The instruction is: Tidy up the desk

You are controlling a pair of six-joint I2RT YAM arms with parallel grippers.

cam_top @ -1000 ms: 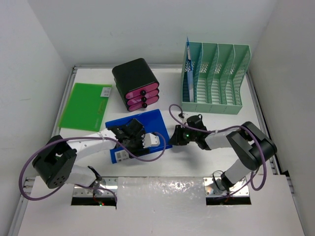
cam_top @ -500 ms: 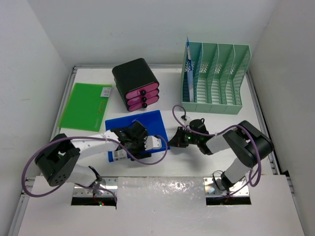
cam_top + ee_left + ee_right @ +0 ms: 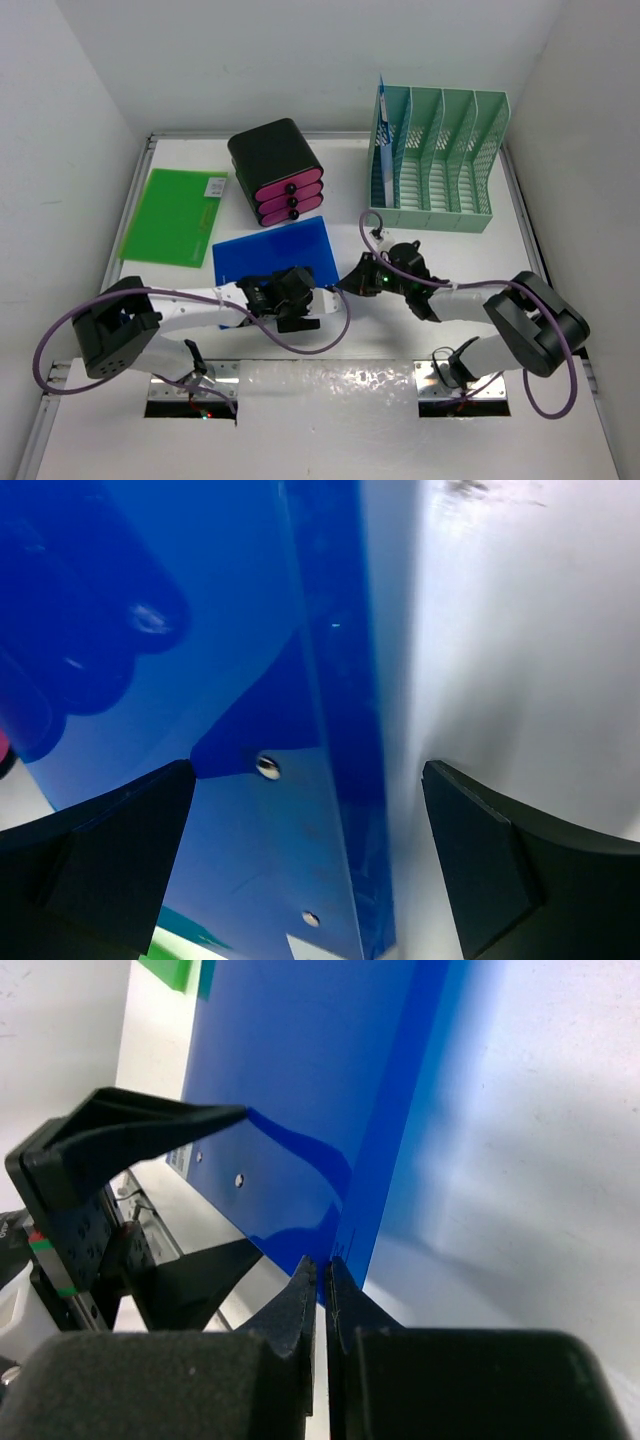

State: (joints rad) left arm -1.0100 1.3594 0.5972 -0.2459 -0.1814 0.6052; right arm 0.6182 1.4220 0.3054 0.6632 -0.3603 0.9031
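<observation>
White desk (image 3: pixel 450 255), rack (image 3: pixel 440 150) at back right, blue folder (image 3: pixel 270 250) lying at centre.
At its near corner the right gripper (image 3: pixel 322 1265) pinches the folder, likely tilting it off the surface; the left gripper (image 3: pixel 307 770) gapes wide astride the same edge, seemingly ready to take hold.

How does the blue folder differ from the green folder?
The blue folder is dark blue, the green folder bright green. The blue folder lies centrally, its near edge pinched by the right gripper and straddled by the open left gripper; the green folder lies far left, untouched. Both are thin glossy rectangles.
</observation>
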